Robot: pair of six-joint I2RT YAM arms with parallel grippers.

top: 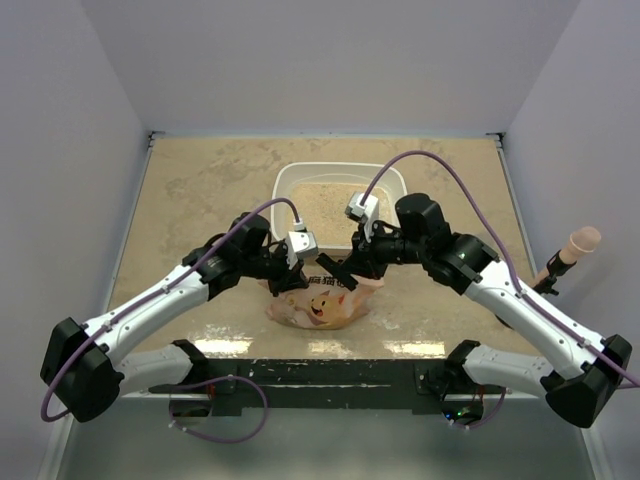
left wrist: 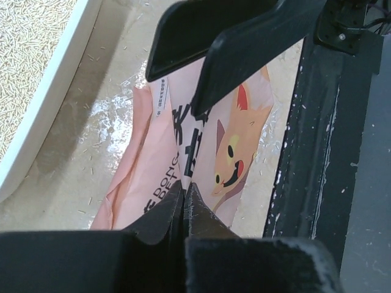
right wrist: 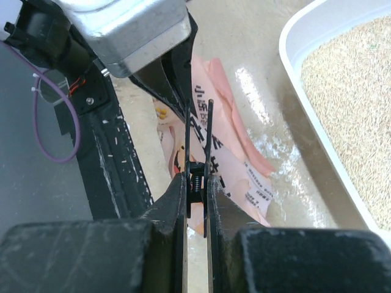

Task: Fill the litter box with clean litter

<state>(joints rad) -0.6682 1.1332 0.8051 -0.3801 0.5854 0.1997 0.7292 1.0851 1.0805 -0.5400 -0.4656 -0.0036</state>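
Litter box (top: 283, 190): was set at 12 o'clock of the bag (top: 325, 308) on the bench (top: 200, 190), clean litter (top: 325, 200) spread inside.
Left pincer (left wrist: 184, 196): was closed over the bag; a hold on it could not be told.
Right pincer (right wrist: 195, 190): was narrowed about a black clip (right wrist: 197, 140).
Step, as judged: the bag mouth was to be kept flat for clipping.
Wrist views only: stray granules (left wrist: 91, 58) were shown beside the box.
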